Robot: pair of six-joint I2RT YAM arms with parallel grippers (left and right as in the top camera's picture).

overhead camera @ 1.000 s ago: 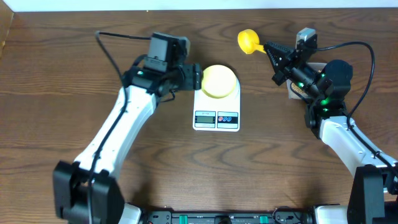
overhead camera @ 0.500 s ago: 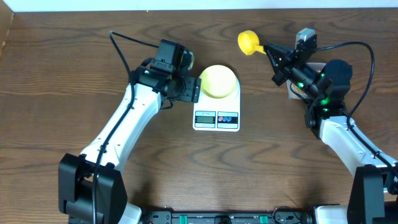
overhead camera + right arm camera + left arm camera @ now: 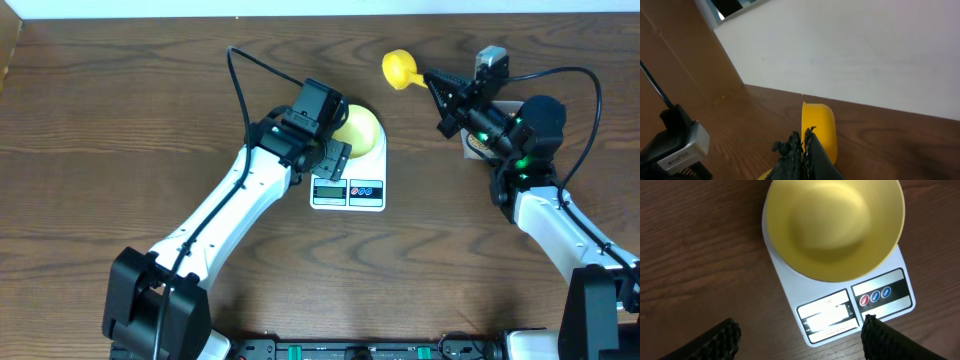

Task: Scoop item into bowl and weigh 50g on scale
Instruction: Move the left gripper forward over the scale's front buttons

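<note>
yellow bowl (image 3: 365, 128) partly behind left arm (image 3: 250, 190), left jaws wide; right jaws on scoop (image 3: 400, 68)

Left side of the bowl (image 3: 366, 124) and a corner of the scale (image 3: 366, 191) hidden under the left hand (image 3: 333, 158), display (image 3: 829, 316) digits lost in glare, scoop (image 3: 819, 125) near end hidden behind the closed right hand (image 3: 801, 149)

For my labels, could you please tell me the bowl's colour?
The bowl is plain yellow, clearest in the left wrist view.
</note>
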